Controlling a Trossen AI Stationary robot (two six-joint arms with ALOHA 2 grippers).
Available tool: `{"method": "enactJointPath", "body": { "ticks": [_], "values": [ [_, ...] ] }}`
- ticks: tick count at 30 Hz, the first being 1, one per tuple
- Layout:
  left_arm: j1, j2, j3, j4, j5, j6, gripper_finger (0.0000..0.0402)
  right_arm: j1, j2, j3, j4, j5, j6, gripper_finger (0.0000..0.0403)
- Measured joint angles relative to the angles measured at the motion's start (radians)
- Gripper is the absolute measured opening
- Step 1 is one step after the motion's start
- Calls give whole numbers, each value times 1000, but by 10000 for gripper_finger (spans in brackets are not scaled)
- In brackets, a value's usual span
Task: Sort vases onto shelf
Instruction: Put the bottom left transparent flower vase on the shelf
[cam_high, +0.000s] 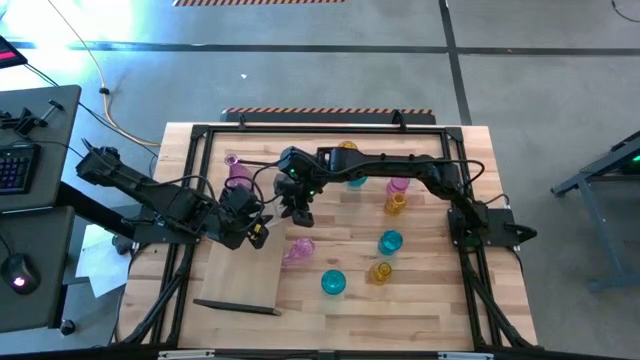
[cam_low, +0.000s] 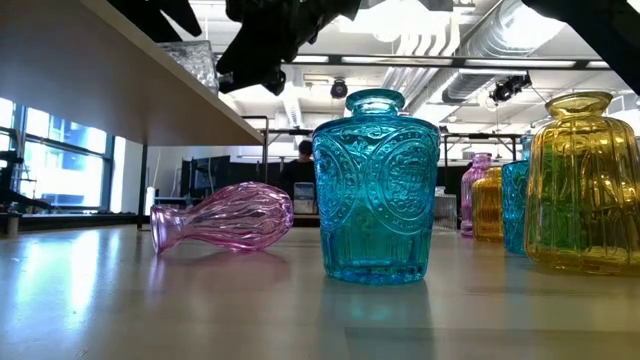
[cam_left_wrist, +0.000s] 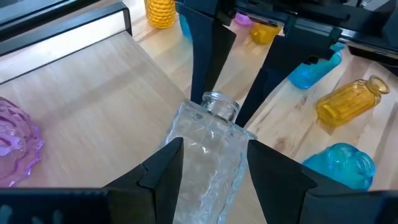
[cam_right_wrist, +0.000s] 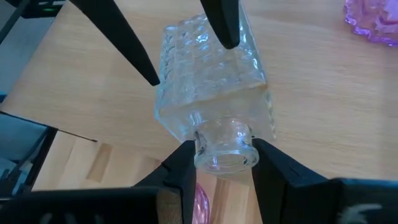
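Two dark robot arms meet over the light-wood shelf board, sharing one clear, square-bodied glass bottle with a quilted pattern. The left pincer pinches the bottle's body between its two fingers, while the right pincer closes on the round neck from the opposite end. The bottle hangs tilted above the board, apparently clear of its surface, though the overhead view is too crowded to be sure.

On the butcher-block table beside the shelf, a ribbed pink glass vase lies on its side. An embossed teal glass jar stands upright just in front of it, near the table's front edge. To its right a ribbed amber-yellow glass vase stands upright, with a second teal vase behind it. Farther back, a smaller amber bottle and a pink vase stand close together. Another pink glass vase stands on the shelf board's far end, left of the meeting pincers.
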Motion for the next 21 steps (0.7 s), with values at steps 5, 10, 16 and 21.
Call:
{"method": "enactJointPath", "body": {
  "ticks": [5,10,16,21],
  "values": [
    [-3,0,1,5,-15,0,170,0,0,51,-64,9,5,94],
    [-29,2,-2,-14,-4,-15,170,-2,-3,135,3,8,-1,93],
    [-51,10,-29,-2,-5,-57,170,-2,-10,163,57,-10,23,87],
    [-57,11,-71,46,14,-77,170,-2,23,159,17,-8,35,76]
  ]
}}
